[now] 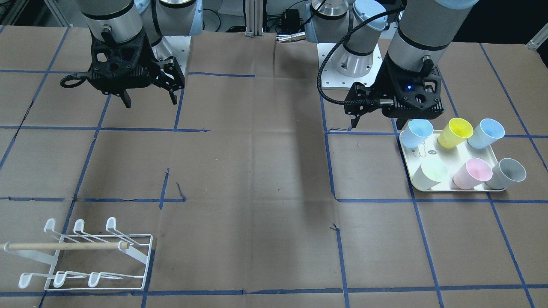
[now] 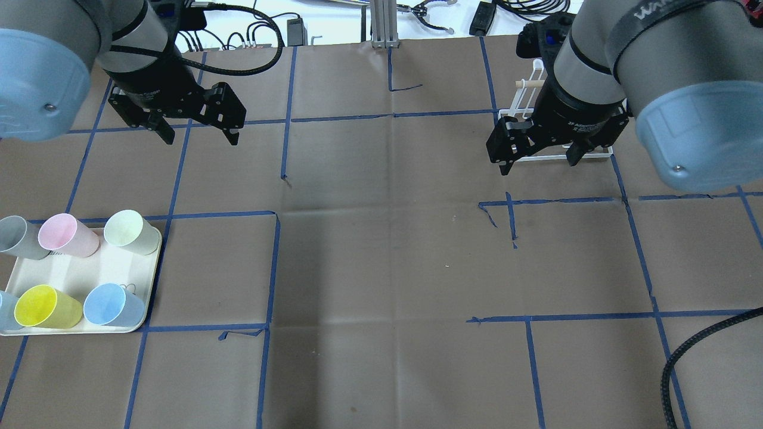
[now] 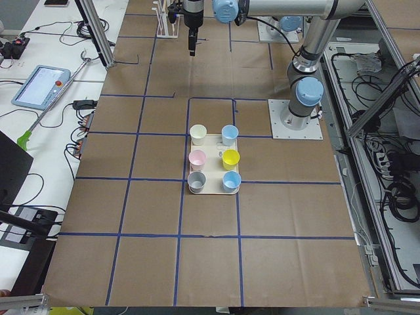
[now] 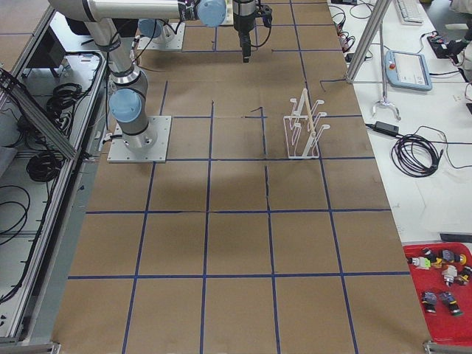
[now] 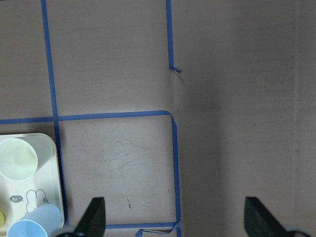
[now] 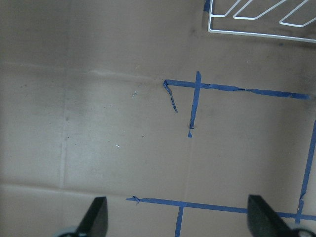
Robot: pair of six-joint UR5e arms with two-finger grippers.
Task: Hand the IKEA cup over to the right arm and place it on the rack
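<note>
Several IKEA cups stand on a cream tray (image 2: pixel 89 271): pale green (image 2: pixel 125 228), pink (image 2: pixel 61 233), grey (image 2: pixel 15 236), yellow (image 2: pixel 40 306) and light blue (image 2: pixel 111 304). My left gripper (image 2: pixel 199 137) is open and empty, hovering past the tray's far side; in the front view it (image 1: pixel 379 122) is just behind the light blue cup (image 1: pixel 417 132). My right gripper (image 2: pixel 539 162) is open and empty, in front of the white wire rack (image 2: pixel 527 113), which the arm partly hides. The rack (image 1: pixel 85 256) lies with its wooden dowel across the top.
The table is brown paper with a blue tape grid. The left wrist view shows the tray's corner (image 5: pixel 49 168) with the pale green cup (image 5: pixel 17 158). The right wrist view shows the rack's base (image 6: pixel 261 17). A red bin (image 4: pixel 442 295) sits off the table.
</note>
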